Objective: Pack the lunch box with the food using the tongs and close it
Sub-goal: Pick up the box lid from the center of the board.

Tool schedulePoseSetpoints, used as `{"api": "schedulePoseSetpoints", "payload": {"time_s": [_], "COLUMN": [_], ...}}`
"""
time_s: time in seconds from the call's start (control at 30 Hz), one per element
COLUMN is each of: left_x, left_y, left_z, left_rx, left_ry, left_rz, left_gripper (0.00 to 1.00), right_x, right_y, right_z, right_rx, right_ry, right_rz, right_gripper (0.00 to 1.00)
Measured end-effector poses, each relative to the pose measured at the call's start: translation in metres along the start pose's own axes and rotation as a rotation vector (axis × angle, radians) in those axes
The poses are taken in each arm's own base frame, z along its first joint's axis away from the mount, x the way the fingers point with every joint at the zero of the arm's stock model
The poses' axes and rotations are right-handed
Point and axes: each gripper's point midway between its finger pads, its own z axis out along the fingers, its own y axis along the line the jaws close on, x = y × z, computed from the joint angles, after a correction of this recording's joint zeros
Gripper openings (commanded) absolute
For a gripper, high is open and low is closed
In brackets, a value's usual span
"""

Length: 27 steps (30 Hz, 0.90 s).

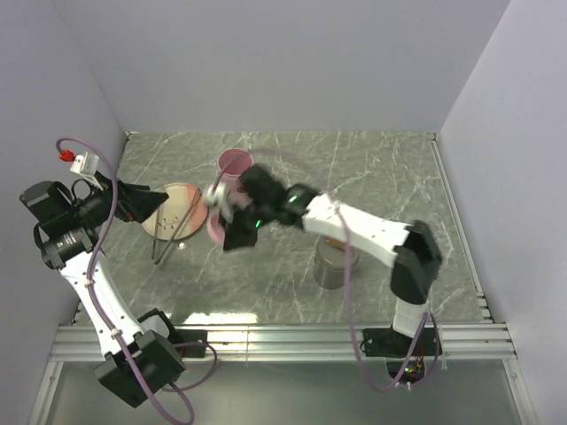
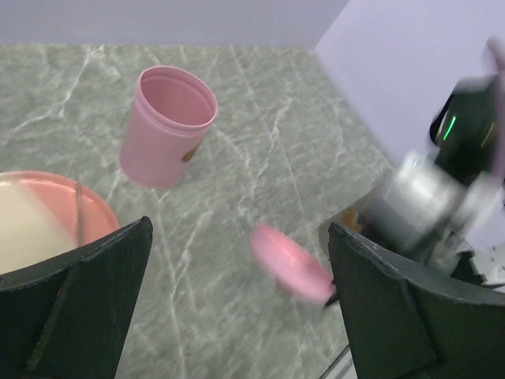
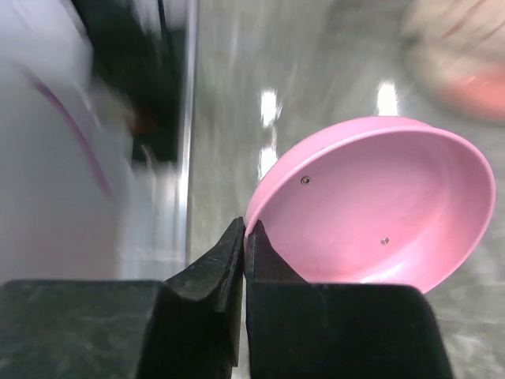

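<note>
Currently the right pincer (image 3: 245,230) is clamping fully shut on the thin rim of the pink lid (image 3: 379,229), holding it tilted above the worktop (image 1: 372,168) at centre frame in the top view. An edge-only hold on smooth, glossy, shallow-domed plastic is risking slip or rotation. The left pincer (image 2: 238,229) is standing wide open, holding nothing. The slim metal tongs (image 1: 157,243) are resting across the round plate (image 1: 182,188) at centre left. The lunch box (image 1: 234,162), 1 tall pink cup, is standing upright at upper centre.

place: robot lab cell | evidence: bare white walls (image 1: 266,62), marble-look tabletop (image 1: 372,168)
</note>
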Motion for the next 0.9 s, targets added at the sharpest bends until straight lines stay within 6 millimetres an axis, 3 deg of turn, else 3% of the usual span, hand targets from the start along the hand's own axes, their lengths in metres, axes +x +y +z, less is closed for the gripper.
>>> {"api": "schedulePoseSetpoints", "payload": {"time_s": [0.13, 0.2, 0.33, 0.47, 0.67, 0.77, 0.9], "left_x": [-0.009, -0.014, -0.032, -0.046, -0.044, -0.048, -0.052], "left_y": [-0.008, -0.016, -0.045, -0.088, -0.144, -0.160, -0.162], "left_z": [0.002, 0.002, 0.007, 0.019, 0.044, 0.059, 0.079], "left_rx": [0.031, 0.040, 0.083, 0.192, 0.400, 0.465, 0.478], "left_ry": [-0.051, -0.078, -0.130, -0.189, -0.265, -0.300, -0.329], "left_rz": [-0.014, -0.009, 0.050, 0.130, 0.129, 0.110, 0.058], "left_gripper": [0.99, 0.99, 0.99, 0.99, 0.95, 0.90, 0.85], "right_x": [-0.081, -0.107, -0.141, -0.145, -0.148, -0.145, -0.141], "right_y": [-0.024, -0.033, -0.033, -0.029, -0.021, -0.018, -0.019], "right_z": [-0.097, -0.144, -0.197, -0.215, -0.233, -0.239, -0.248], "right_rx": [-0.013, -0.031, -0.166, -0.307, -0.411, -0.450, -0.481], "right_ry": [-0.332, -0.468, -0.667, -0.730, -0.780, -0.818, -0.884], "right_rz": [0.133, 0.190, 0.308, 0.425, 0.534, 0.605, 0.704], "right_gripper": [0.00, 0.00, 0.00, 0.00, 0.00, 0.00, 0.00]}}
